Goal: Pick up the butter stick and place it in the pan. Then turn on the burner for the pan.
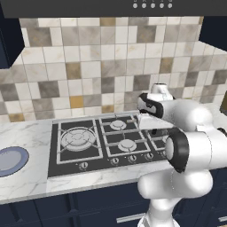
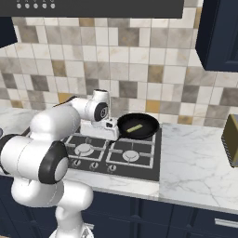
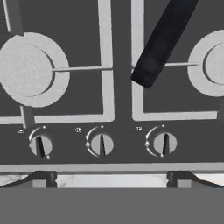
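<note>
Butter stick (image 2: pixel 135 128) lies in pan (image 2: pixel 138 126). Gripper (image 3: pixel 111 177) jaws apart, empty; knobs (image 3: pixel 101 144) just ahead (small, stiff: pinch the ridge, twist).

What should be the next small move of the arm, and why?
Probably lower the open gripper toward a knob in the front row. The butter stick already lies in the pan, and the three knobs seen from the hand all point nearly straight up. Which knob serves the pan's burner I cannot tell.

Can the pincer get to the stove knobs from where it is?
Probably yes. The open pincer hangs just over the row of knobs, and nothing lies between them. The pan handle sits farther back, out of the way.
</note>
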